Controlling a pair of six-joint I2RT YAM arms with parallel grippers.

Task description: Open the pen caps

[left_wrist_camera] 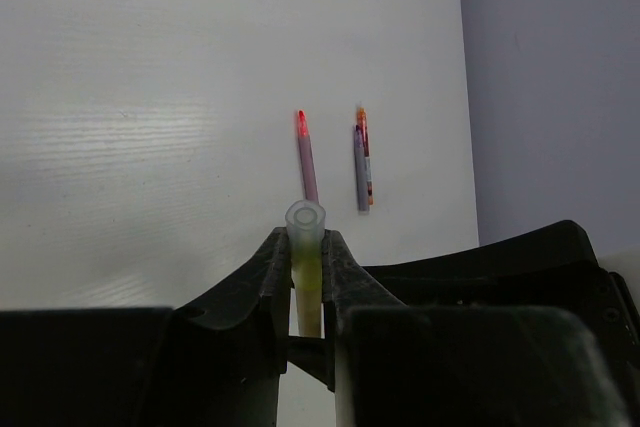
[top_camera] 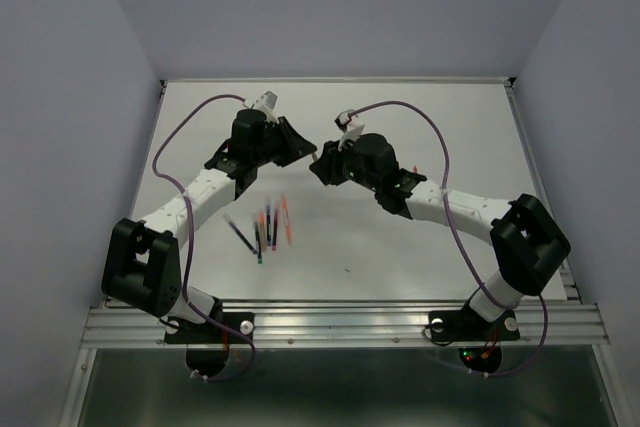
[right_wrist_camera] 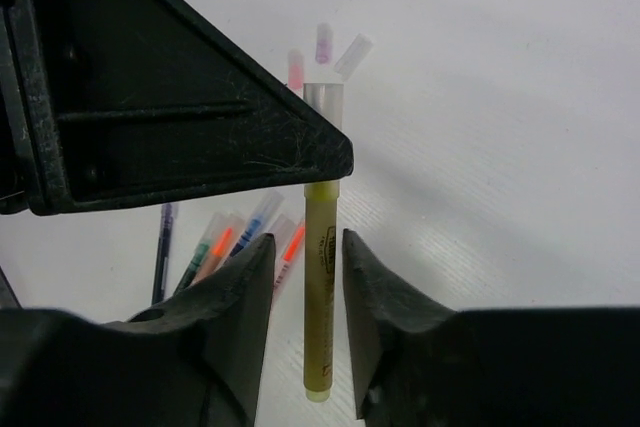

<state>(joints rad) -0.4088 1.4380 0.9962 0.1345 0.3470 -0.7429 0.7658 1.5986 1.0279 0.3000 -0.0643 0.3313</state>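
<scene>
Our left gripper [left_wrist_camera: 306, 239] is clenched on the yellow-green pen's translucent cap [right_wrist_camera: 323, 99], aloft between both arms, while our right gripper [right_wrist_camera: 305, 240] brackets the barrel, released; light, stiff, slick plastic, so we'd pinch mid-barrel.

Left arm [top_camera: 195, 202] and right arm [top_camera: 455, 207]: white links, black joints
Each pairs glossy white tubular links with chunky black joint housings, and a thin purple cable [top_camera: 158, 159] loops along it. The left gripper [left_wrist_camera: 306, 240] and right gripper [right_wrist_camera: 305, 242] have matte black wedge-shaped fingers, grainy and finely scratched; small green and red lights [top_camera: 468, 355] glow beside the right base
</scene>
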